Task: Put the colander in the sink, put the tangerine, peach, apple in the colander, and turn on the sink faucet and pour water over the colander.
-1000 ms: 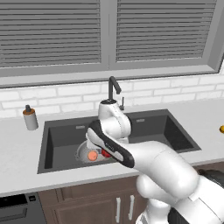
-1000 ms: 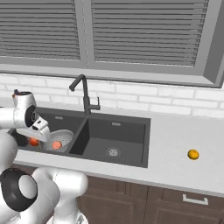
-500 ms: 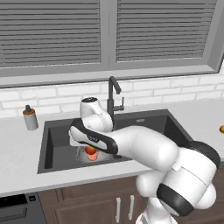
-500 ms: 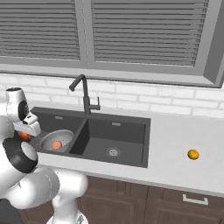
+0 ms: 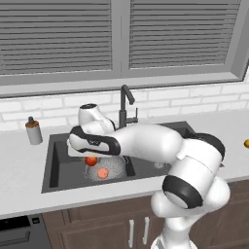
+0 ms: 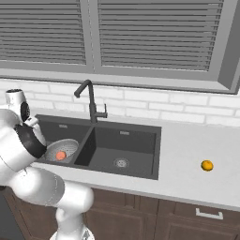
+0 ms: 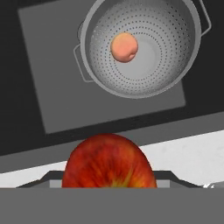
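With the apple (image 7: 109, 161) gripped in the fingers above the sink (image 5: 54, 168), the arm needed to centre it over the colander (image 7: 140, 48), beside the peach (image 7: 124, 47), before lowering and letting go.

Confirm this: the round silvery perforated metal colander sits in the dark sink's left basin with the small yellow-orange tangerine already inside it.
Not the tangerine. The hand view shows the pinkish-orange peach lying in the colander; the tangerine sits on the counter, right of the sink.
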Available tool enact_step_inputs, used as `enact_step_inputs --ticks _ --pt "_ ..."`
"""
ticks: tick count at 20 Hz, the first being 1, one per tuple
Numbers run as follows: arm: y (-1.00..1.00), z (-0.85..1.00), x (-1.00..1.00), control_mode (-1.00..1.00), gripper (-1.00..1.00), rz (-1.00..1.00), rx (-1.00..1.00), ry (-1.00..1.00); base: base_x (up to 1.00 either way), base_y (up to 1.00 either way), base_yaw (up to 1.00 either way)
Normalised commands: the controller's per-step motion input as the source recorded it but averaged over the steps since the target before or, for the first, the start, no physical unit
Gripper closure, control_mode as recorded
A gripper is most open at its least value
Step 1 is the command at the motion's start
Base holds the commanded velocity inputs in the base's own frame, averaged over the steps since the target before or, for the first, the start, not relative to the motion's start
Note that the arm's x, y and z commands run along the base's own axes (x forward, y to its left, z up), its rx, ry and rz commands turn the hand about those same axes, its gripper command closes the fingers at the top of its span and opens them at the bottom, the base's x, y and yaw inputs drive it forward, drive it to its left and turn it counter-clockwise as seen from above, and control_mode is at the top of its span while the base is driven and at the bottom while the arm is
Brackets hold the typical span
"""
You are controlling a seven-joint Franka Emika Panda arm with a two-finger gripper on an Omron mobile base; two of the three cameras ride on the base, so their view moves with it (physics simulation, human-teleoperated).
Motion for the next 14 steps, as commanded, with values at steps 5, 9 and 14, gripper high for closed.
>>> enact_step_inputs --ticks 5,9,14 --pt "0.15 -0.12 0.36 -1.0 1.0 0.0 0.0 0.0 0.0 0.0 0.0" --pt "0.06 -0.31 0.17 -1.0 1.0 0.0 -0.03 0.0 0.0 0.0 0.0" --pt "-0.04 -0.33 0.14 -1.0 1.0 -0.02 -0.05 0.0 0.0 0.0 0.0"
